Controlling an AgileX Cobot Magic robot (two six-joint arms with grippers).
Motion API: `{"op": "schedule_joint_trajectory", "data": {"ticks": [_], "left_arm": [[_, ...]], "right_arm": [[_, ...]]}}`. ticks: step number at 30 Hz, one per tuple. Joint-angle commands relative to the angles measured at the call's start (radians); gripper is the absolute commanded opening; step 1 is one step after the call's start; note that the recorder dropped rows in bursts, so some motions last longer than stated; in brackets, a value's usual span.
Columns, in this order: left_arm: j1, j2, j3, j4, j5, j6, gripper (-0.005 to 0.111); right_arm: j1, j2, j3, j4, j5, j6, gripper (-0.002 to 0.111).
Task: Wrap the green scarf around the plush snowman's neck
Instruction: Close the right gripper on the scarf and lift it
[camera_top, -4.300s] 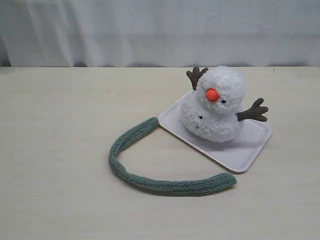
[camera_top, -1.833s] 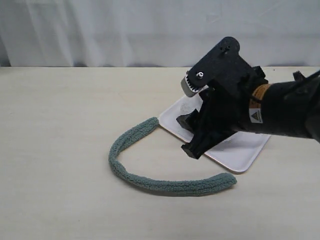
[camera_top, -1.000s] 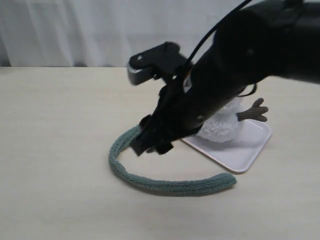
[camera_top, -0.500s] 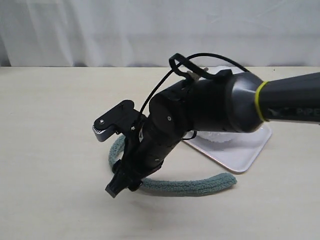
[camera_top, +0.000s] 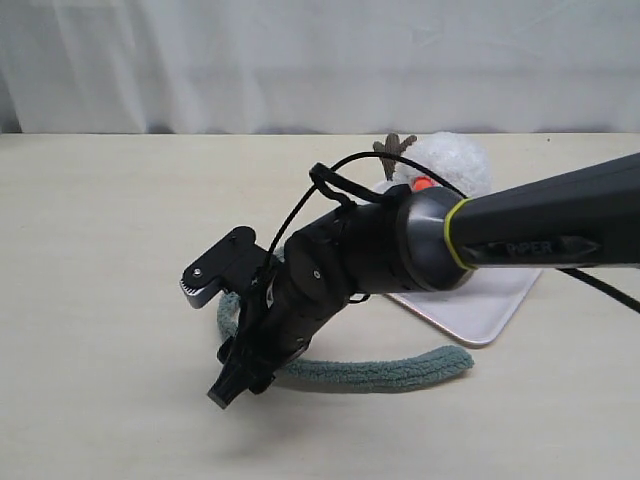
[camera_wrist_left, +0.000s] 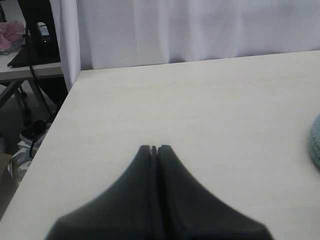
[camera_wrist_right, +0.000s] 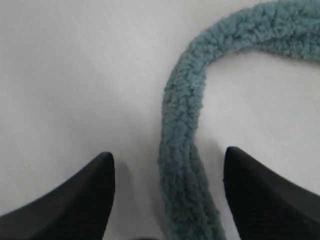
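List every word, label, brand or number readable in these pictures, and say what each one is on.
"PiPER": faint lettering on the dark shell of the right arm, exterior view.
Nothing else: no text shows on the scarf, the snowman or the tray, and neither wrist view shows any writing.

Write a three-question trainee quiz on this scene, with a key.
1. True or false: the green scarf is already wrapped around the neck of the plush snowman.
2. The right gripper is: A) shut on the scarf; B) open, with the scarf running between its fingers; C) holding the snowman.
3. Fill in: the left gripper is ____ above bare table.
Key: 1 false; 2 B; 3 shut.
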Motion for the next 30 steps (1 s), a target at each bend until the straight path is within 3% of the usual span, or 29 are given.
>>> {"op": "schedule_joint_trajectory", "data": {"ticks": [1,7,17,30], "left_arm": [[0.004,-0.002,0.003,0.001,-0.011,0.004,0.000],[0.004,-0.002,0.003,0.001,-0.011,0.004,0.000],[0.004,-0.002,0.003,0.001,-0.011,0.004,0.000],[0.004,-0.002,0.003,0.001,-0.011,0.004,0.000]], "right_arm": [[0.002,0.024,-0.003,-0.006,-0.044,-0.008,0.059],[0.002,0.036,-0.003,-0.051,-0.042,-0.008,0.053],[0.002,0.046,-0.003,-0.094,-0.026,-0.009,0.004],[0.002,-0.178,-0.003,-0.130,0.109,-0.009,0.004]]}}
